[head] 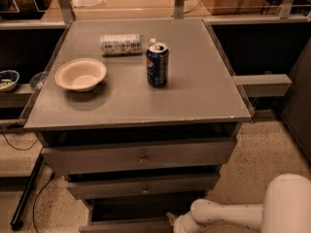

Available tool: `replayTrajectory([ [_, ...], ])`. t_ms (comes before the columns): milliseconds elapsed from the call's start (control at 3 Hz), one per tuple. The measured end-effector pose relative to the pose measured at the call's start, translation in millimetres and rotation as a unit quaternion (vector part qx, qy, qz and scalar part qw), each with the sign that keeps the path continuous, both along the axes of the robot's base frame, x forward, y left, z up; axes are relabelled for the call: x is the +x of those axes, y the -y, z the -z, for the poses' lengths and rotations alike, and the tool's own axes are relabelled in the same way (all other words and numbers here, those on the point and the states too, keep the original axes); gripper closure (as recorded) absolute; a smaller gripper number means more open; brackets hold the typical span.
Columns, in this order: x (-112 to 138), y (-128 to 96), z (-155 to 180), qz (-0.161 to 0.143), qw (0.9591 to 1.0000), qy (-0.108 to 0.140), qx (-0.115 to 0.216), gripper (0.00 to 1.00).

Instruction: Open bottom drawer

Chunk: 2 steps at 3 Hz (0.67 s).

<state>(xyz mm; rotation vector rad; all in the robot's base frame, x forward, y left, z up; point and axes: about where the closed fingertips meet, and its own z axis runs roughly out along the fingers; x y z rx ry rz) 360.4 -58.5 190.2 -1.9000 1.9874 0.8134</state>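
The grey cabinet point(146, 108) has three drawer fronts stacked under its top. The bottom drawer point(124, 225) is at the lower edge of the view. It stands pulled out a little, with a dark gap showing behind its front panel. Its knob is out of view. My gripper point(175, 224) is at the right end of that front panel, mostly cut off by the bottom edge. My white arm point(228, 213) reaches in from the lower right.
On the cabinet top stand a cream bowl point(80, 74), a blue soda can point(157, 64) and a lying bottle point(120, 43). The top drawer point(141, 157) and middle drawer point(143, 186) have small knobs. A black pole point(26, 198) leans at the lower left. A shelf point(262, 84) sticks out at the right.
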Motion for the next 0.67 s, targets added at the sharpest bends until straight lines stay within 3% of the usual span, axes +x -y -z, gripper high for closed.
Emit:
replayTrajectory([
  [667, -0.9, 1.6, -0.3, -0.004, 1.0000, -0.002, 0.003, 0.00],
])
